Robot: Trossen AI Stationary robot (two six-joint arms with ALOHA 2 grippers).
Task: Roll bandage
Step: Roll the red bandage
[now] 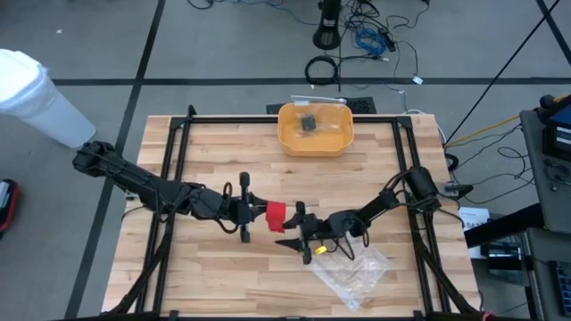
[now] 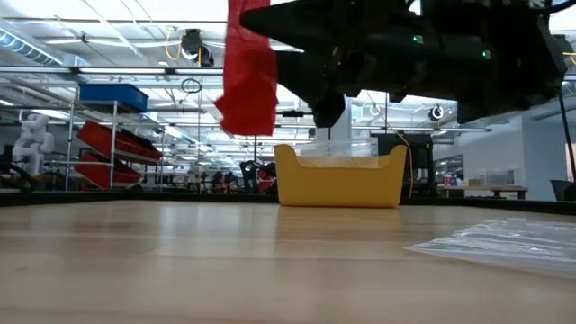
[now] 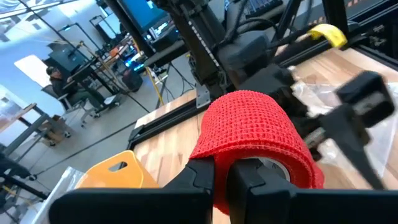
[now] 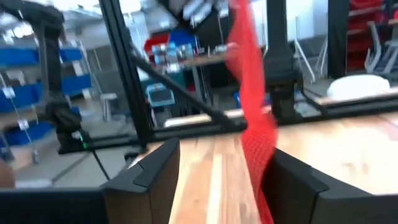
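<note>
Near: I'm seeing the plastic bag (image 1: 352, 272) lying at 5 o'clock | Mid: left gripper (image 1: 259, 213) is clamping the bandage (image 1: 277, 216) aloft at table centre, partly rolled, tail hanging loose | right gripper (image 1: 297, 231) is standing apart beside it | Far: yellow bin (image 1: 315, 127) at 12 o'clock | rolling unfinished, I judge.

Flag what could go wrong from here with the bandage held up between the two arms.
1. The left end effector is shut on the bandage well above the table; its loose tail hangs between the open right fingers, so a late or off-centre close could miss it.
2. The hanging wrap looks slack in the low view, so the roll may loosen.
3. The plastic bag lies just under the right end effector and could snag.
</note>
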